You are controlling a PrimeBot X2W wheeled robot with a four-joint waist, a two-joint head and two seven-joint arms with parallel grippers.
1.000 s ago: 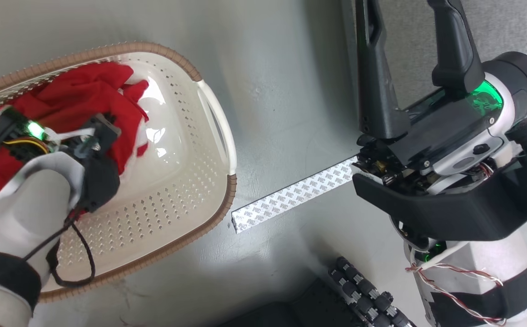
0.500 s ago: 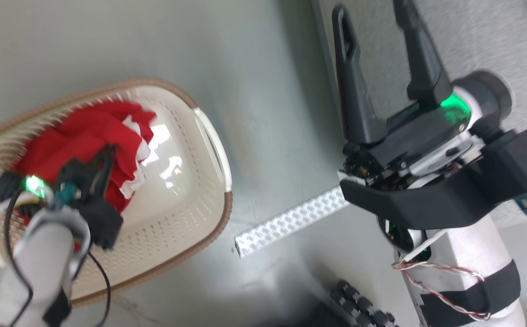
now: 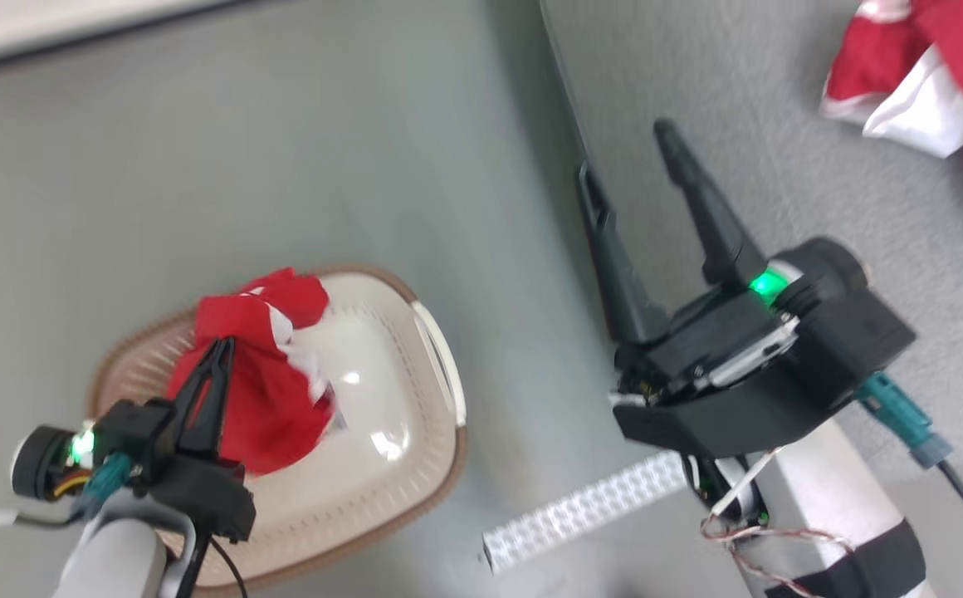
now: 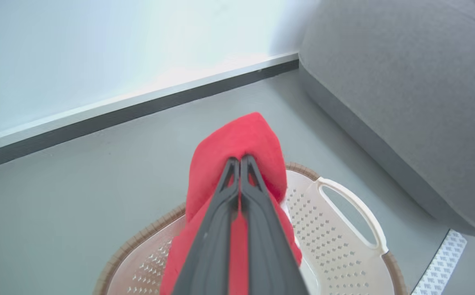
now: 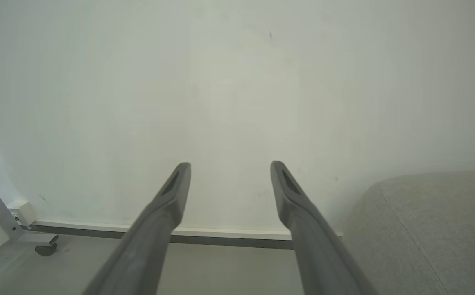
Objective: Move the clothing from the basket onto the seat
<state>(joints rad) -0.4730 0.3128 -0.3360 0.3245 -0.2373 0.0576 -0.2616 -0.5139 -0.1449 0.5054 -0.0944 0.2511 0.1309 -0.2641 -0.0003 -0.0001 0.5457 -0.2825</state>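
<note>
The seat (image 3: 780, 191), a large grey sofa, took the upper right of the head view with one red and white garment (image 3: 930, 75) lying on it, and the cream basket (image 3: 390, 473) stood on the floor (image 3: 282, 166) to its left. More red clothing (image 3: 266, 407) hung above the basket, pinched in the closed left hand (image 3: 220, 345), while the right hand (image 3: 624, 149) hovered by the seat's edge, fingers spread wide, holding nothing.
</note>
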